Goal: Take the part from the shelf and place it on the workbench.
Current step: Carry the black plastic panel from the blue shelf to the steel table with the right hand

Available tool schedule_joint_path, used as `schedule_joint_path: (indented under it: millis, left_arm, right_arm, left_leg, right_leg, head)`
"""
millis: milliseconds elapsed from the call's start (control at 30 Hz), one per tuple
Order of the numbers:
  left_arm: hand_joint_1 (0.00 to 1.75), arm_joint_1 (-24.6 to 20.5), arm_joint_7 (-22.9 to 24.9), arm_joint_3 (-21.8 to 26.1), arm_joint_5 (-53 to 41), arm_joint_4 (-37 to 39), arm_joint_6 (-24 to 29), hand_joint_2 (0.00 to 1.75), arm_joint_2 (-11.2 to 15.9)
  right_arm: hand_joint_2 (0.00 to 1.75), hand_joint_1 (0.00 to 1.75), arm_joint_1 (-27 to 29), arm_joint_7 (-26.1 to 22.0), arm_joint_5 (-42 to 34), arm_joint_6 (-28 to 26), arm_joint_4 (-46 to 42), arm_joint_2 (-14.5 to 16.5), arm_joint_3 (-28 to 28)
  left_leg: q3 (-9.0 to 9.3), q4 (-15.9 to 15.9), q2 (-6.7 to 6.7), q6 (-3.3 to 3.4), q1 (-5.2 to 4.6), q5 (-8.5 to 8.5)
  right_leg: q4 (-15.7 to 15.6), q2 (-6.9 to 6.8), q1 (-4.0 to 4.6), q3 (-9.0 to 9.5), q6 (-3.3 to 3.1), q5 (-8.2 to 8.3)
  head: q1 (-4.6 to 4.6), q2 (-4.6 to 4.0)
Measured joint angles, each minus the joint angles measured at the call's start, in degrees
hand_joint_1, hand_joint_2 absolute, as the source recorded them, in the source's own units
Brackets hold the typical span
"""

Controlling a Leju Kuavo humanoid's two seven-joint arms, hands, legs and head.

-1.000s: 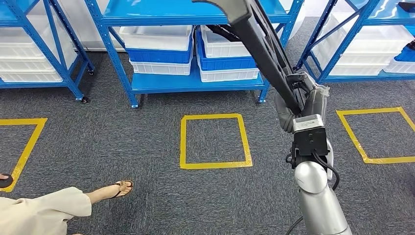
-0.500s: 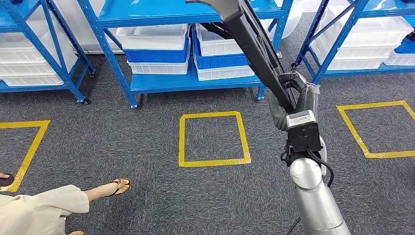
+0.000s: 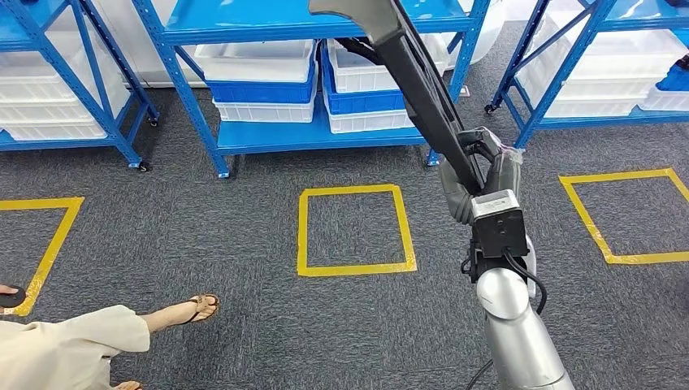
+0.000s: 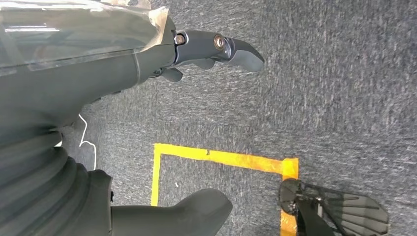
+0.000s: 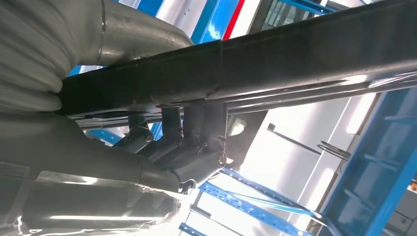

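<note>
Right wrist view: the right hand [image 5: 172, 147] is seen wrapped around the long black metal bar-shaped part [image 5: 275, 64], dark fingers [image 5: 196, 128] curled under it and the grey thumb side pressed over the top, so the part is firmly gripped. In the head view the same right hand [image 3: 479, 166] is held out in front of the body on the silver arm [image 3: 516, 333], and the part [image 3: 414, 77] slants up and away from it across the blue metal shelf rack [image 3: 317, 134], clear of the stacked white and blue plastic bins [image 3: 264, 81]. The left hand [image 4: 196, 54] is seen hanging above the grey carpet floor [image 3: 203, 244], fingers apart and nothing held. The carrying step is judged to be in hand, since no workbench is visible. The grip should be kept tight, because the part is held near one end and its long free length will lever against the fingers. Any turn should be made slowly, the far end being kept away from the shelf uprights and from the person's sandalled foot [image 3: 199, 309] near the yellow tape square [image 3: 356, 231].
</note>
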Motion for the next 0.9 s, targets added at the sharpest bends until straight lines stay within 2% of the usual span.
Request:
schedule_joint_path:
  millis: [33, 67, 100, 133, 200, 267, 333, 400, 433, 467, 500, 533, 600, 633, 667, 733, 800, 867, 900]
  left_arm:
    - [0.0, -0.01, 0.0, 0.0, 0.0, 0.0, 0.0, 1.75, -0.01]
    - [0.0, -0.04, 0.01, 0.0, 0.01, -0.02, 0.02, 1.75, 0.08]
    - [0.0, -0.02, 0.03, 0.0, 0.01, -0.04, 0.05, 1.75, 0.16]
    - [0.0, 0.01, 0.05, 0.01, 0.03, -0.05, 0.13, 1.75, 0.21]
    - [0.0, 0.12, 0.27, 0.05, 0.16, -0.06, 0.35, 1.75, 0.17]
    - [0.0, 0.13, 0.51, 0.27, 0.26, -0.05, 0.55, 1.75, 0.07]
    - [0.0, 0.06, 0.71, 0.63, 0.27, -0.05, 0.67, 1.75, 0.01]
    - [0.0, 0.02, 1.02, 0.89, 0.27, -0.05, 0.81, 1.75, -0.01]
    - [0.0, 0.02, 1.21, 0.98, 0.27, -0.05, 0.91, 1.75, -0.02]
    - [0.0, 0.02, 1.37, 1.06, 0.26, -0.05, 1.01, 1.75, -0.04]
    - [0.0, 0.02, 1.5, 1.14, 0.25, -0.05, 1.1, 1.75, -0.09]
    - [0.0, 0.02, 1.58, 1.21, 0.23, -0.05, 1.16, 1.75, -0.14]
    - [0.0, -0.01, 1.61, 1.33, 0.1, -0.08, 1.25, 1.75, -0.11]
    - [0.0, -0.02, 1.61, 1.37, -0.02, -0.09, 1.27, 1.75, -0.1]
    - [0.0, -0.05, 1.61, 1.39, -0.14, -0.1, 1.29, 1.75, -0.09]
    - [0.0, -0.13, 1.61, 1.41, -0.38, -0.13, 1.27, 1.75, -0.2]
    - [0.0, -0.19, 1.62, 1.43, -0.56, -0.14, 1.2, 1.75, -0.29]
    - [0.0, -0.16, 1.66, 1.44, -0.64, -0.14, 1.14, 1.75, -0.38]
    - [0.0, -0.15, 1.69, 1.44, -0.63, -0.14, 1.14, 1.75, -0.41]
  right_arm:
    - [1.75, 1.75, 0.0, -0.01, 0.0, 0.0, 0.0, -0.01, 0.0]
    - [1.75, 1.75, -0.01, -0.01, -0.06, 0.01, 0.02, 0.0, 0.01]
    - [1.75, 1.75, -0.03, -0.02, -0.18, 0.03, 0.02, 0.03, 0.03]
    - [1.75, 1.75, -0.04, -0.02, -0.37, 0.08, 0.03, 0.05, 0.04]
    - [1.75, 1.75, -0.12, -0.04, -1.01, 0.28, 0.05, 0.16, 0.07]
    - [1.75, 1.75, -0.28, -0.08, -1.55, 0.41, 0.15, 0.4, 0.06]
    - [1.75, 1.75, -0.53, -0.1, -1.73, 0.42, 0.29, 0.82, 0.05]
    - [1.75, 1.75, -0.65, -0.12, -1.72, 0.39, 0.46, 1.3, 0.08]
    - [1.75, 1.75, -0.64, -0.11, -1.63, 0.35, 0.55, 1.53, 0.1]
    - [1.75, 1.75, -0.63, -0.11, -1.44, 0.28, 0.6, 1.72, 0.12]
    - [1.75, 1.75, -0.63, -0.1, -1.17, 0.2, 0.62, 1.88, 0.13]
    - [1.75, 1.75, -0.65, -0.1, -0.86, 0.11, 0.63, 2.08, 0.14]
    - [1.75, 1.75, -0.75, -0.1, -0.23, -0.14, 0.64, 2.48, 0.14]
    - [1.75, 1.75, -0.8, -0.1, 0.13, -0.35, 0.65, 2.71, 0.14]
    - [1.75, 1.75, -0.79, -0.09, 0.58, -0.62, 0.64, 2.92, 0.14]
    - [1.75, 1.75, -0.63, -0.01, 1.78, -1.13, 0.51, 3.24, 0.11]
    - [1.75, 1.75, -0.46, 0.14, 3.15, -1.54, 0.25, 3.38, 0.07]
    - [1.75, 1.75, -0.27, 0.24, 4.38, -1.83, 0.04, 3.59, 0.05]
    - [1.75, 1.75, -0.07, 0.27, 4.94, -1.9, 0.0, 3.73, 0.06]
  left_leg:
    - [-0.4, 0.83, 0.1, -0.63, 0.28, -0.28]
    - [-0.91, 1.87, 0.18, -1.34, 0.44, -0.7]
    - [-1.4, 2.85, 0.25, -1.99, 0.48, -1.14]
    - [-1.76, 3.61, 0.41, -2.54, 0.43, -1.47]
    - [-2.06, 4.0, 0.7, -3.02, 0.56, -1.54]
    - [-2.49, 5.01, 0.91, -3.18, 0.94, -2.52]
    - [-4.49, 10.2, 0.54, -3.14, 0.91, -6.29]
    - [-7.64, 18.1, 0.14, -2.85, 0.56, -10.42]
    - [-8.56, 20.58, 0.02, -2.49, 0.36, -11.31]
    - [-8.45, 20.93, -0.1, -1.95, 0.08, -11.12]
    - [-7.15, 19.0, -0.44, -1.18, -0.27, -9.98]
    - [-4.98, 15.39, -1.29, -0.17, -0.7, -8.35]
    - [-1.14, 8.77, -3.82, 1.85, -1.29, -6.34]
    - [-0.2, 7.08, -4.68, 2.5, -1.59, -6.06]
    - [0.12, 6.51, -4.88, 2.85, -1.8, -6.16]
    - [0.84, 5.04, -3.66, 2.98, -2.05, -5.46]
    - [1.89, 2.8, -2.1, 2.77, -1.81, -4.43]
    - [2.24, 1.73, -0.52, 2.46, -1.7, -3.9]
    - [2.12, 1.7, 0.29, 2.43, -1.7, -3.83]
  right_leg:
    - [-3.86, -0.46, -0.47, 1.82, 1.0, 1.54]
    - [-6.96, -0.88, -0.67, 3.11, 1.57, 2.78]
    - [-8.78, -1.13, -0.73, 3.95, 1.42, 3.47]
    - [-9.26, -1.3, -0.65, 4.04, 0.79, 3.62]
    - [-8.35, -0.49, -0.39, 3.48, -1.03, 3.72]
    - [-8.21, 0.23, -0.33, 3.08, -2.03, 4.17]
    - [-8.22, 0.9, -0.1, 2.69, -2.75, 4.63]
    - [-8.21, 1.66, 0.43, 2.23, -3.24, 4.94]
    - [-8.2, 2.1, 0.76, 2.03, -3.44, 5.07]
    - [-8.19, 2.62, 1.11, 1.88, -3.59, 5.18]
    - [-8.2, 3.17, 1.45, 1.8, -3.73, 5.29]
    - [-8.21, 3.76, 1.74, 1.77, -3.83, 5.38]
    - [-8.25, 4.75, 1.9, 1.7, -3.82, 5.6]
    - [-8.3, 5.2, 1.71, 1.6, -3.68, 5.75]
    - [-8.42, 5.65, 1.43, 1.5, -3.43, 5.92]
    - [-8.87, 6.31, 1.27, 1.34, -2.77, 6.35]
    - [-7.84, 4.47, 1.65, 0.55, -2.6, 5.66]
    - [-2.5, 1.83, 1.6, -2.05, -2.86, 2.87]
    - [0.98, 1.29, 1.39, -3.66, -2.77, 1.41]
  head:
    - [0.03, 0.0]
    - [0.18, 0.0]
    - [0.31, 0.0]
    - [0.37, 0.0]
    - [0.26, 0.0]
    - [0.1, 0.0]
    - [-0.02, 0.0]
    - [-0.13, 0.0]
    - [-0.14, 0.0]
    - [-0.14, 0.0]
    - [-0.14, 0.0]
    - [-0.12, 0.0]
    - [0.19, 0.0]
    - [0.2, 0.0]
    - [0.19, 0.0]
    - [-0.14, 0.0]
    - [0.02, 0.0]
    - [0.29, 0.0]
    - [0.39, 0.0]
